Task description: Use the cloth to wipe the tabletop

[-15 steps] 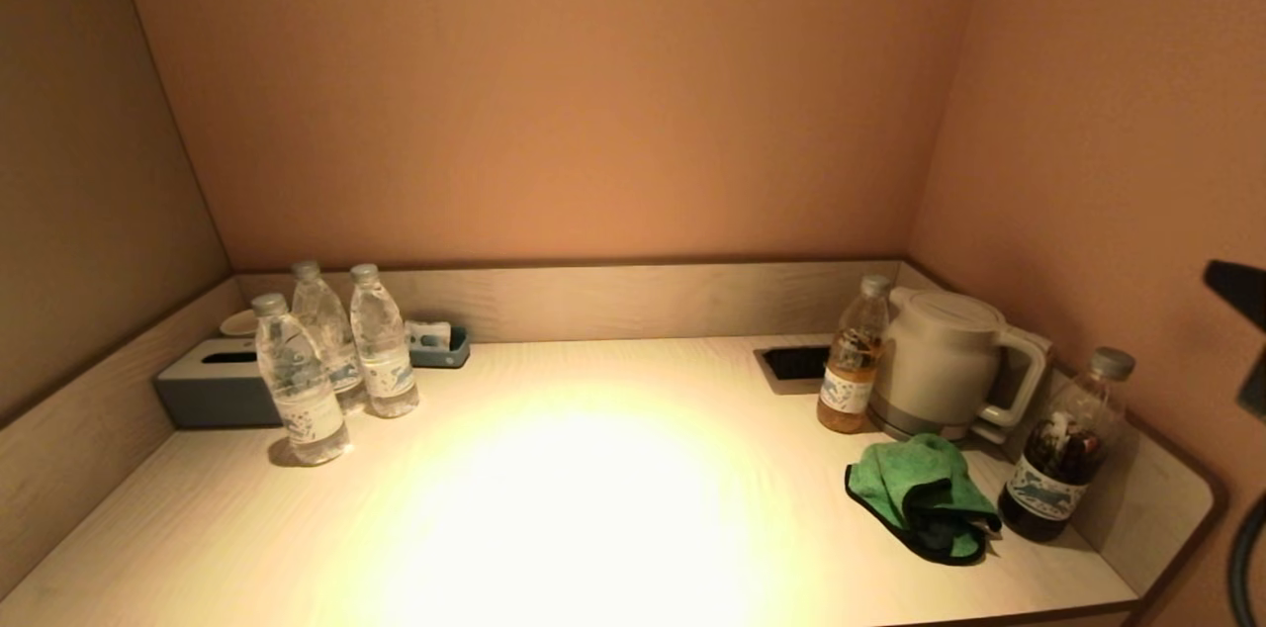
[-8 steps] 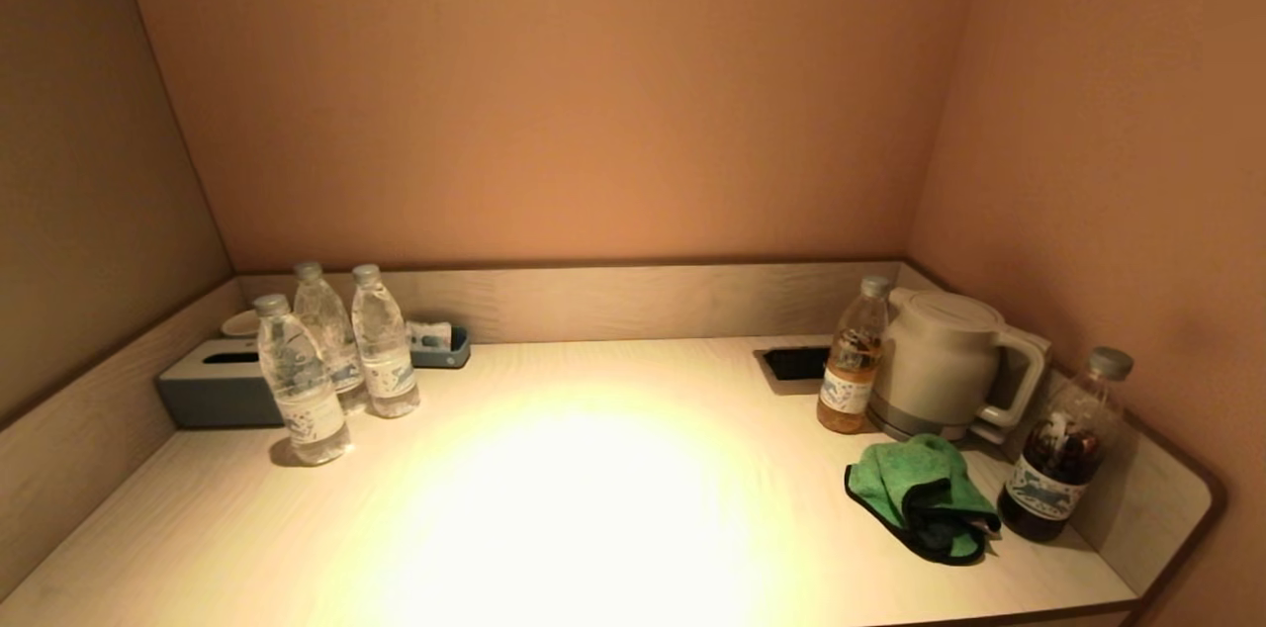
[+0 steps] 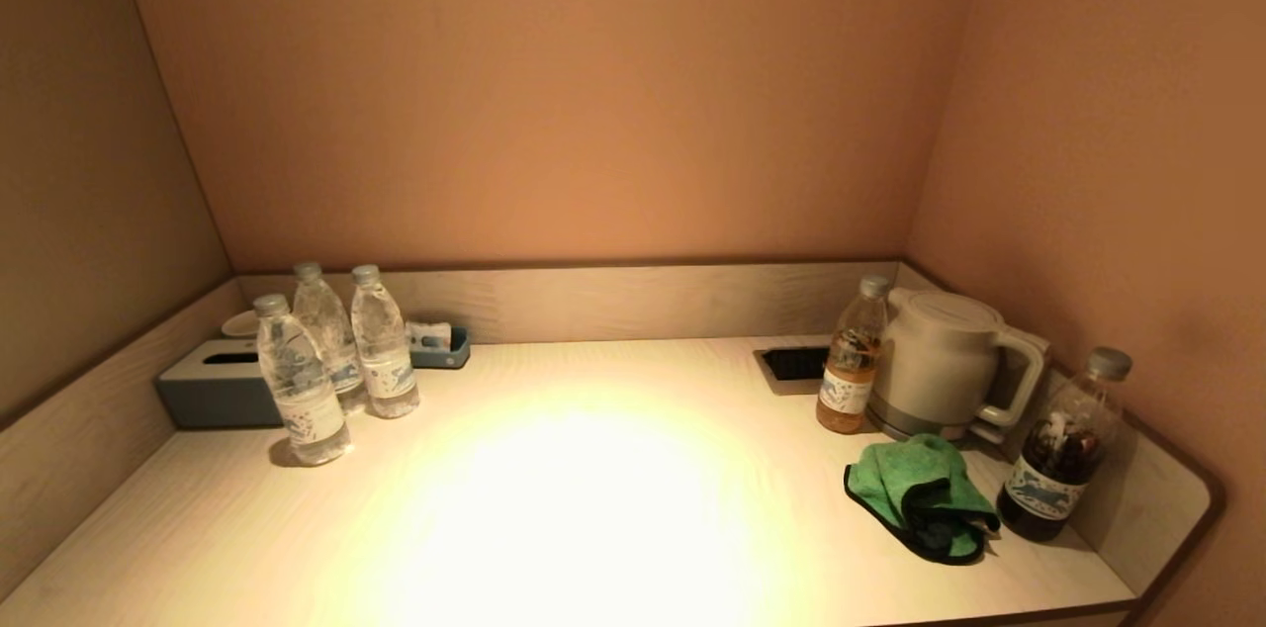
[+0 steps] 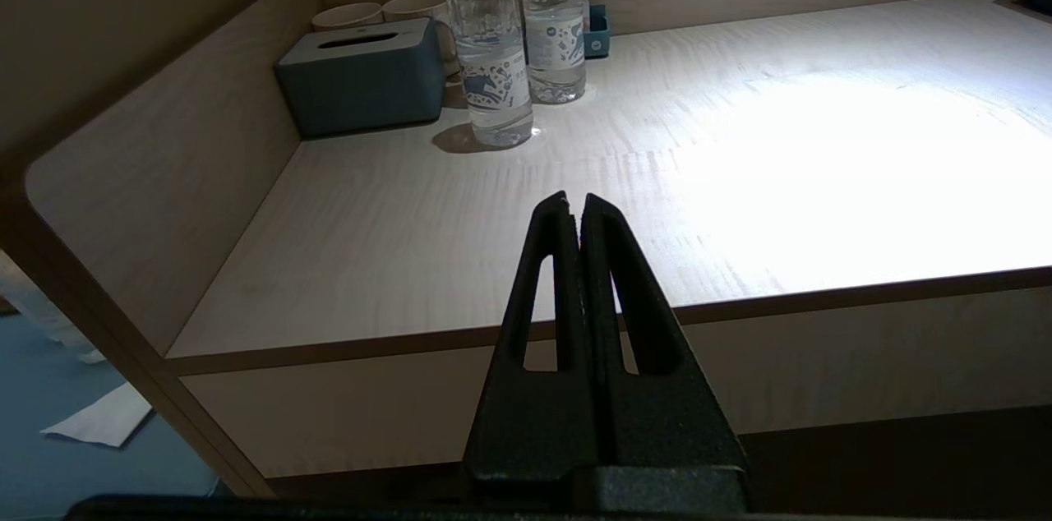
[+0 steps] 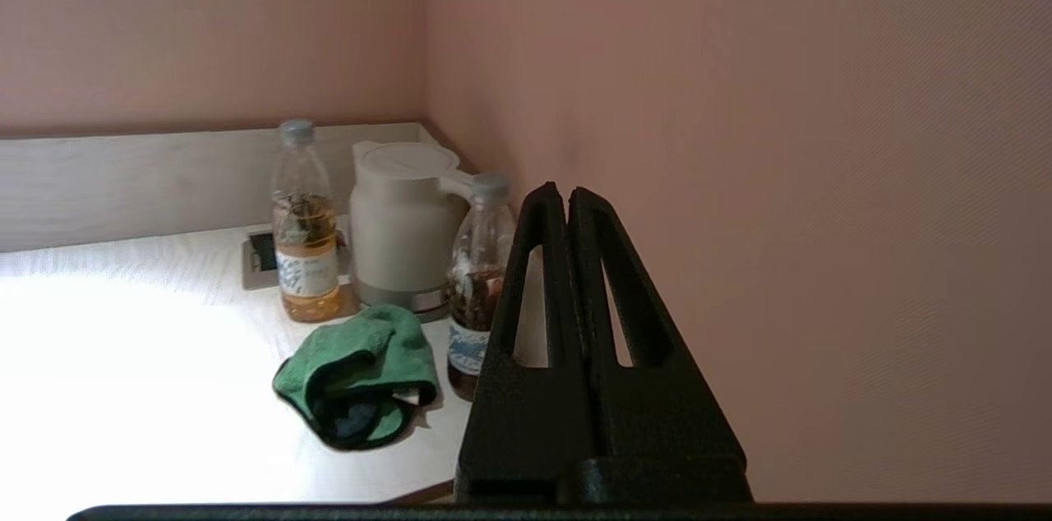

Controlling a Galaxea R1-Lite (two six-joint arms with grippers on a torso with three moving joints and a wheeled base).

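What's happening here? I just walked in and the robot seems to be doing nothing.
Nothing is being handled yet. The green cloth lies crumpled on the tabletop at the right, in front of the white kettle and beside a dark drink bottle, untouched. The left gripper is shut and empty, off the table's front edge. The right gripper is also shut and empty, held back from the cloth. Neither shows in the head view. Wiping hasn't begun.

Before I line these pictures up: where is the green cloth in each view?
Head view: green cloth lies right of centre, before the kettle.
Left wrist view: not in it.
Right wrist view: cloth lies below the kettle.
Shared landmark: the kettle.
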